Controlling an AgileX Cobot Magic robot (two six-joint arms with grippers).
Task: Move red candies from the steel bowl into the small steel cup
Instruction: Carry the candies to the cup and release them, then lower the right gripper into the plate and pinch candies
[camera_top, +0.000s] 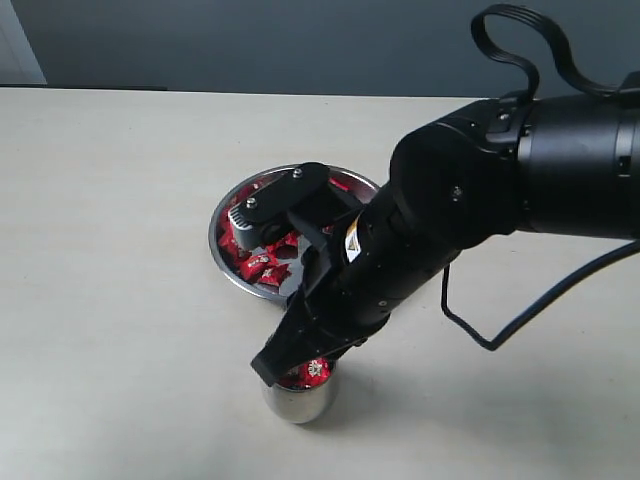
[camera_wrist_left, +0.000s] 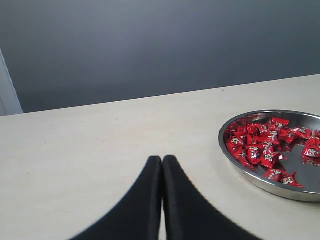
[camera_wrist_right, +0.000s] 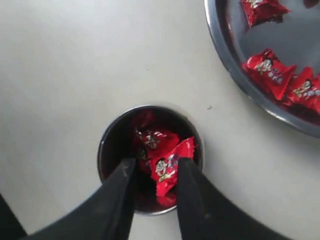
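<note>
Our right gripper (camera_wrist_right: 156, 162) sits nearest the lens in its wrist view, jaws apart over the mouth of the cup (camera_wrist_right: 102, 145). Nothing stands between them, and the candy seen past them already lies in the cup. More red wrappers lie beneath it inside the cup. To finish this drop well, we should hold centred over the mouth. Then we should lift straight up, since a finger catching the rim could tip so narrow a cup. Nearby on the bench (camera_wrist_right: 65, 65), apart from the cup, the bowl (camera_wrist_right: 223, 52) holds many candies (camera_wrist_right: 270, 72). Our left gripper (camera_wrist_left: 162, 157) hangs pressed together on nothing, aside from the bowl.
</note>
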